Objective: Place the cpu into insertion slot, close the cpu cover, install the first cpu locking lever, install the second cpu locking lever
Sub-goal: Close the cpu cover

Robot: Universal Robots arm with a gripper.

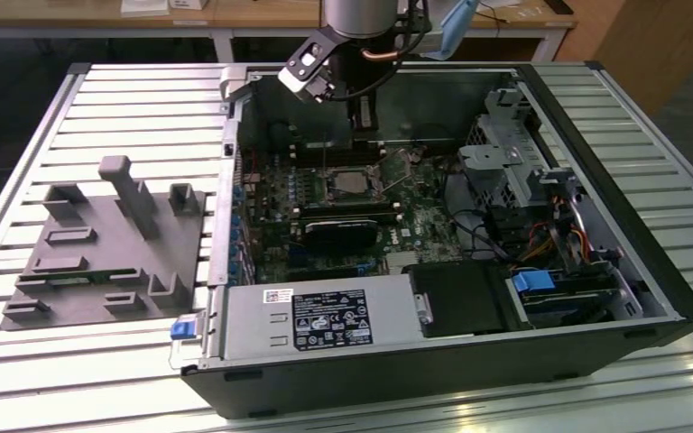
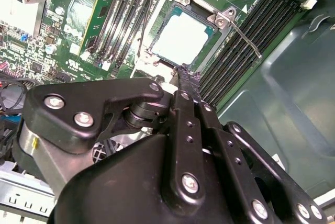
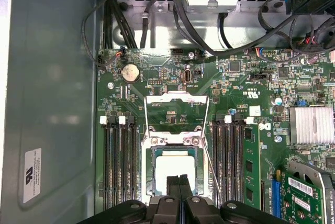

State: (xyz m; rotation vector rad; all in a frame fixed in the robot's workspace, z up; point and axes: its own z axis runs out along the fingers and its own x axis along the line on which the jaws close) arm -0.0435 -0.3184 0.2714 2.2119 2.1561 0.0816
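We see the cpu (image 3: 175, 162) seated in the insertion slot (image 3: 148, 174), the cpu cover (image 3: 175, 96) swung open. Our gripper (image 3: 178, 181) hangs above, fingers (image 3: 171, 190) pressed together, empty.

cpu cover (image 3: 175, 97) open, cpu (image 3: 172, 164) exposed above, memory slots (image 3: 118, 161) flanking

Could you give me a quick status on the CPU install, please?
Gripper shut, empty, at slot edge. CPU seated in slot; cover open, levers unlatched. Nothing blocking cover.

The cpu (image 2: 184, 41) is glossy metal, pincer (image 2: 186, 73) matt black
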